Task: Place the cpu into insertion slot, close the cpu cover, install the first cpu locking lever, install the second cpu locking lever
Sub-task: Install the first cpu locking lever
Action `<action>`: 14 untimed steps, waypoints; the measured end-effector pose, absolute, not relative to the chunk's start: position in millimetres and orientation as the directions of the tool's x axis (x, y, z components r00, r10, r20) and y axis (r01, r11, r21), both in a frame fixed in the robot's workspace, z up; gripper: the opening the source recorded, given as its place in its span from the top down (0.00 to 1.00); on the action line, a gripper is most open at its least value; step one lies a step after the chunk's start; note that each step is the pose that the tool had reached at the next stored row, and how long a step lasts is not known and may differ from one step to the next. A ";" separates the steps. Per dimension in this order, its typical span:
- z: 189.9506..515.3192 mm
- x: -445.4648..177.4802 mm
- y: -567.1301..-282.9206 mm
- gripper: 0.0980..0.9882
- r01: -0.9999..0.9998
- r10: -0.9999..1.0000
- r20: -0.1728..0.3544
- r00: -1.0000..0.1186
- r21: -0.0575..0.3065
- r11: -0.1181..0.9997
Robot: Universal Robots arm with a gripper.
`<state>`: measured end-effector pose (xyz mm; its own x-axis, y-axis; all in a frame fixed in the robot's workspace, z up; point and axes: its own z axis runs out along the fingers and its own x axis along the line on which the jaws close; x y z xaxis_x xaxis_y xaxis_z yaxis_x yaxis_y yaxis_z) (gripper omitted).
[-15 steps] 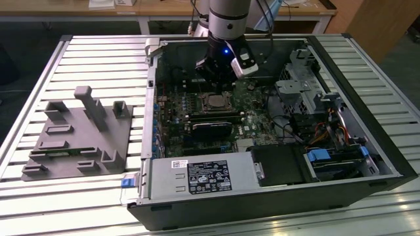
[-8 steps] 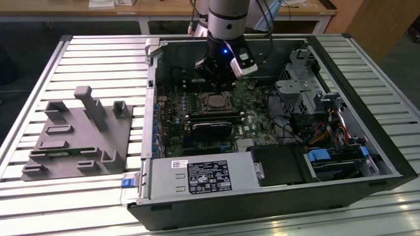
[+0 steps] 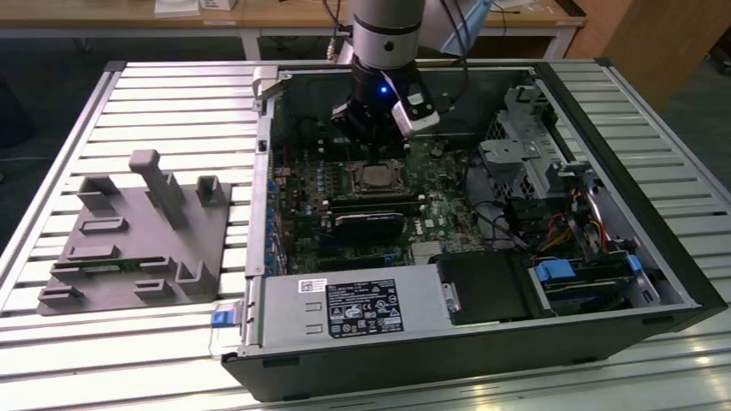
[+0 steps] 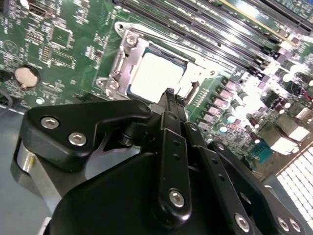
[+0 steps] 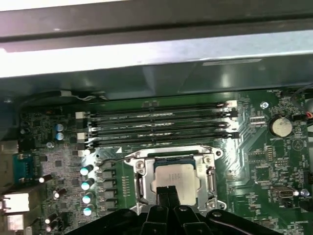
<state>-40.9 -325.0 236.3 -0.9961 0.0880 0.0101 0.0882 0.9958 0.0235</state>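
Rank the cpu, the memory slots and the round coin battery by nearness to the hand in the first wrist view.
1. cpu, right beneath the hand.
2. memory slots, beyond the cpu.
3. coin battery, farther across the board.

Matt silvery metal tops the cpu (image 5: pixel 175 182); the cpu cover (image 5: pixel 143 178) is shinier metal.
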 end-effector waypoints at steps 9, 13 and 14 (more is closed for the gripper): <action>236.3 -62.6 -325.0 0.99 0.090 0.090 0.006 -0.996 0.024 0.996; 236.2 -74.3 -325.0 0.99 0.090 0.090 0.004 -0.996 0.024 0.996; 236.2 -76.8 -325.0 0.99 0.090 0.090 0.004 -0.996 0.024 0.996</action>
